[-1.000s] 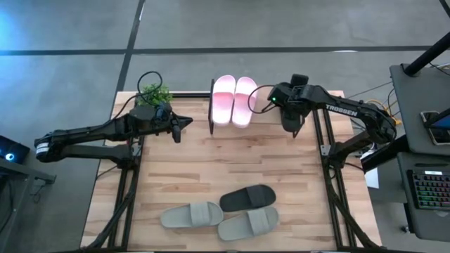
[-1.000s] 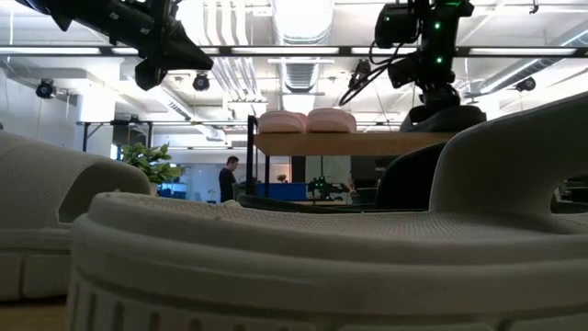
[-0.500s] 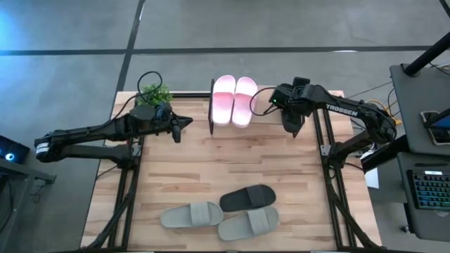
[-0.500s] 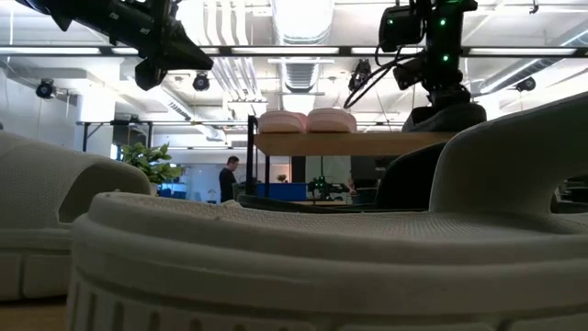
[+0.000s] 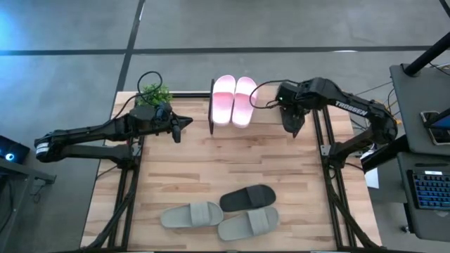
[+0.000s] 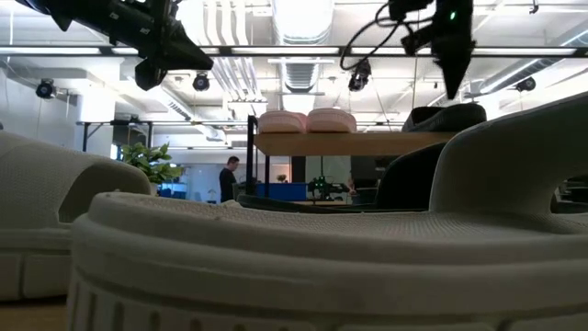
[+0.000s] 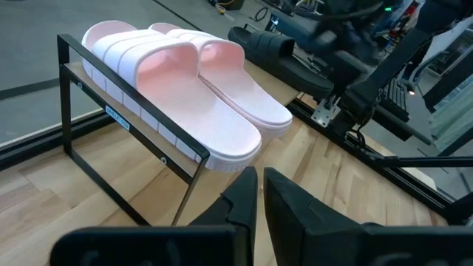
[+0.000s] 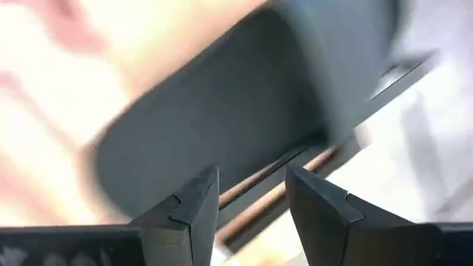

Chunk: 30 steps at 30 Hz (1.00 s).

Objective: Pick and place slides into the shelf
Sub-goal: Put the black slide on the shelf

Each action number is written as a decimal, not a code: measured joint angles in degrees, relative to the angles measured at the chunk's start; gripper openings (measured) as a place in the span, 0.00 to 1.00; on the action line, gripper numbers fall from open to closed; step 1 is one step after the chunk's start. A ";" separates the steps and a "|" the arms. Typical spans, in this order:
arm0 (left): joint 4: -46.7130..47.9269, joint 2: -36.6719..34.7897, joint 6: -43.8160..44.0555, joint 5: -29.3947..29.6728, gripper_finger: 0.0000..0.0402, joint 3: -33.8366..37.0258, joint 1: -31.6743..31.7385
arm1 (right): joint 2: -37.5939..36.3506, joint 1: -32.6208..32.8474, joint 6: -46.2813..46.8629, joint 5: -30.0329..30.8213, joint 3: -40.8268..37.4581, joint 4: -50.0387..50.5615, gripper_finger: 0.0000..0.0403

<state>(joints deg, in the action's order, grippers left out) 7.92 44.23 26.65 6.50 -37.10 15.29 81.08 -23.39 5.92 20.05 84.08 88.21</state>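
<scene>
The pale pink pair [image 5: 234, 100] lies on top of the shelf [image 6: 349, 143], soles on the plank. One black slide [image 7: 270, 48] rests on the plank beside the pair, and my right gripper [image 6: 457, 87] hangs open just above it, fingers pointing down. In the right wrist view this black slide [image 8: 222, 125] shows blurred beyond the open fingers. My left gripper [image 5: 184, 123] hovers shut left of the shelf frame [image 7: 133, 122]. The other black slide [image 5: 247, 197] and the grey-green pair [image 5: 191, 214] lie flat near the table's near edge.
A small potted plant [image 5: 155, 93] stands at the table's far left corner, behind my left arm. The second grey-green slide [image 5: 247, 223] touches the black one. Bare wood stretches between the shelf and the slides at the near edge. A person [image 6: 229, 179] stands far off in the room.
My right gripper has drifted slightly toward the table's near edge. The black slide has stayed on the plank.
</scene>
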 joint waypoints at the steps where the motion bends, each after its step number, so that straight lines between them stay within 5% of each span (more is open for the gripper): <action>1: 0.00 0.00 0.00 0.00 0.03 0.00 -0.01 | 0.00 1.02 4.07 -3.19 0.52 1.88 0.37; 7: 0.02 0.00 -0.02 -0.01 0.03 0.02 0.00 | 0.14 13.55 21.47 -14.45 0.64 1.47 0.37; 16: -0.02 0.58 -1.68 -14.12 0.03 0.00 -0.18 | 3.14 30.71 40.41 -13.74 0.07 -1.01 0.37; 22: -0.27 2.99 -3.33 -17.93 0.01 -0.69 -4.28 | 3.10 37.97 52.94 -11.80 0.02 -8.71 0.37; 27: -4.17 7.10 -7.69 -17.90 0.00 -1.25 -12.44 | 3.48 44.45 63.42 -10.97 0.02 -10.76 0.37; 30: -7.29 10.31 -11.34 -12.76 0.00 -1.25 -17.56 | 4.26 48.61 69.11 -10.96 0.02 -10.73 0.37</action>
<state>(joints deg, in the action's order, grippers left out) 0.64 54.53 15.32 -6.25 -38.35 -2.27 85.34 25.22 75.03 9.09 84.09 77.48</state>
